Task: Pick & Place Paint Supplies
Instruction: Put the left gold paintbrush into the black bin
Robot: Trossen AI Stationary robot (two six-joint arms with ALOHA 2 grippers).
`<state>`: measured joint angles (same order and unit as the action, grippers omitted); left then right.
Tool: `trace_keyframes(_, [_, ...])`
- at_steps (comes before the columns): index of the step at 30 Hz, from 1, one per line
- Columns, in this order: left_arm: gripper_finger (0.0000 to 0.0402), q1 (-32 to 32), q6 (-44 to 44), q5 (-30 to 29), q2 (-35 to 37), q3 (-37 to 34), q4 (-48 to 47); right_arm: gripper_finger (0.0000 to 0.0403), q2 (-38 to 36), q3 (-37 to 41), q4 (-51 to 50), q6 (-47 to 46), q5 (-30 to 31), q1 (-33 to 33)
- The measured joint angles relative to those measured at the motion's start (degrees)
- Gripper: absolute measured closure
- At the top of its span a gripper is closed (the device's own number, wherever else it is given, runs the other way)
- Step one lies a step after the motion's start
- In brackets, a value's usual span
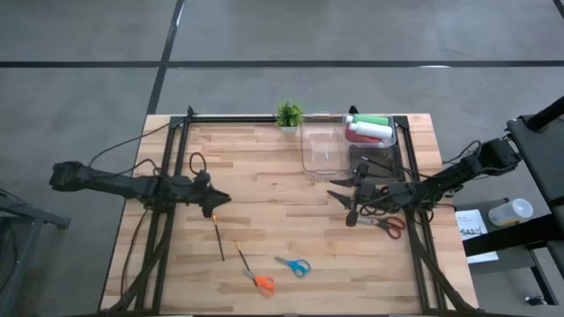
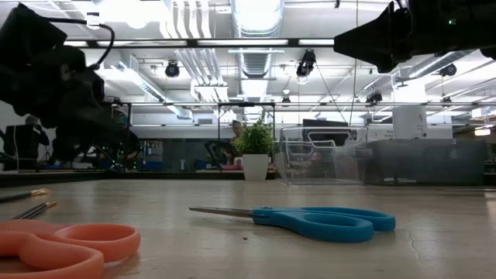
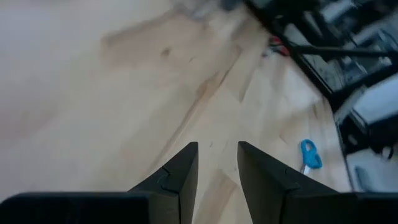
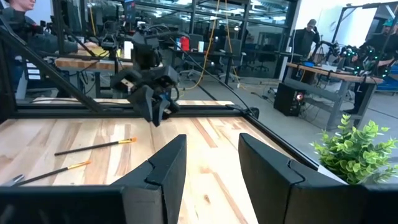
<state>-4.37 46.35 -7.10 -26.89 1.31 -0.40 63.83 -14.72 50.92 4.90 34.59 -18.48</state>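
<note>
From above, the pale wooden table (image 1: pixel 291 220) carries a clear plastic bin (image 1: pixel 322 148) at the far side beside a small green potted plant (image 1: pixel 288 115), and a second container (image 1: pixel 374 141) next to it already holds green, pink-red and white squeeze bottles (image 1: pixel 368 129). Two thin dark brushes (image 1: pixel 217 236) lie near the table's middle left, with orange-handled scissors and blue-handled scissors scattered nearer the front and red-handled scissors at the right. The left gripper (image 1: pixel 220 199) hovers just beyond the brushes, and the right gripper (image 1: pixel 339 197) hangs over bare wood in front of the bins. The level view shows the blue-handled scissors (image 2: pixel 310 221) and orange-handled scissors (image 2: pixel 62 246) lying flat, with brush tips (image 2: pixel 27 203) at the edge. The left wrist view shows that gripper's fingers (image 3: pixel 180 177) parted and empty above bare board; the right wrist view shows its own fingers (image 4: pixel 165 168) likewise apart with nothing between them, looking across at the two brushes (image 4: pixel 93 148) and the left gripper (image 4: pixel 154 107). The bottles look stowed, so the brushes seem next: the left gripper would need to drop over one thin shaft and close squarely across it.
</note>
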Motion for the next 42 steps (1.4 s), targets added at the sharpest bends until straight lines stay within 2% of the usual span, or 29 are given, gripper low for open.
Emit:
trace_keyframes(3, [0.0280,-1.03,6.67,-0.57,0.00,2.53,-6.43,0.0261,0.00,0.00,-0.07,0.01,0.02,0.00])
trace_keyframes(9, [0.0280,-4.97,11.20,-6.66,-1.86,8.66,-8.10,0.0261,0.00,0.00,-0.11,0.03,0.00,0.00])
trace_keyframes(12, [0.0280,-8.85,15.20,-11.51,-4.35,13.38,-13.29,0.0261,0.00,0.00,-0.10,0.03,0.01,0.00])
trace_keyframes(16, [0.0280,-16.03,29.59,-18.98,-10.38,18.65,-25.81,0.0261,0.00,0.00,-0.09,0.03,0.02,0.00])
trace_keyframes(22, [0.0280,-27.08,49.14,-25.58,-22.53,22.89,-28.57,0.0261,0.00,0.00,-0.11,0.03,0.01,0.00])
trace_keyframes(25, [0.0280,-31.07,63.36,-25.29,-28.18,23.82,-31.67,0.0261,0.00,0.00,-0.11,0.05,0.00,0.00])
trace_keyframes(30, [0.0280,-35.64,80.45,-17.78,-35.58,23.87,-33.35,0.0261,0.00,0.00,-0.09,0.05,0.00,0.00])
trace_keyframes(35, [0.0280,-37.84,85.20,-15.36,-40.86,24.22,-32.68,0.0261,0.00,0.00,-0.09,0.05,0.00,0.00])
trace_keyframes(42, [0.0280,-37.92,85.54,-16.12,-44.52,23.33,-32.65,0.0261,0.00,0.00,-0.09,0.05,0.00,0.00])
